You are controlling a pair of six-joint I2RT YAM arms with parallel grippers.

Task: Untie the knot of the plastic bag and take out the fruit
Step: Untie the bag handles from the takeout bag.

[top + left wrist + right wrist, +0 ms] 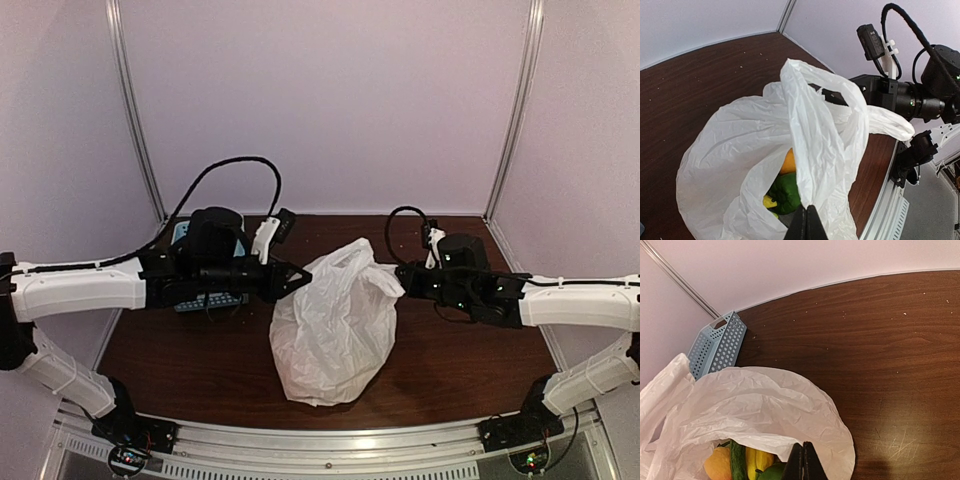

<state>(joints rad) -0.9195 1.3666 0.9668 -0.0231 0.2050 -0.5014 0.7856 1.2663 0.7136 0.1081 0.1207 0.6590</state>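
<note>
The plastic bag (335, 335) is sitting on the worktop (460, 360) between the two sets of jaws. Each set is pressing together on a pinch of its thin white film: the left arm's (80, 285) jaws are clamping a strip of handle that is rising straight ahead of them, and the right arm's (580, 300) jaws are gripping the rim on the opposite side. The likeliest trouble, to my eye, is the film tearing or slipping free if the two pulls are drawing outward too hard, since so little plastic is lying in each pinch. Lifting either side unevenly is also risking a tip, with the fruit rolling out across the worktop. Letting one side go could leave the mouth sagging shut. The bag is looking crinkled and slack, its mouth gaping just below both jaws. A twisted tail of handle (890, 127) is trailing toward the right jaws, so the knot is probably loosened, though the view is too cluttered to be sure. Inside, an orange piece (788, 162), a green one (785, 192) and a yellow one (757, 460) are showing. A blue perforated basket (717, 345) is standing beyond the right jaws, past the bag.
</note>
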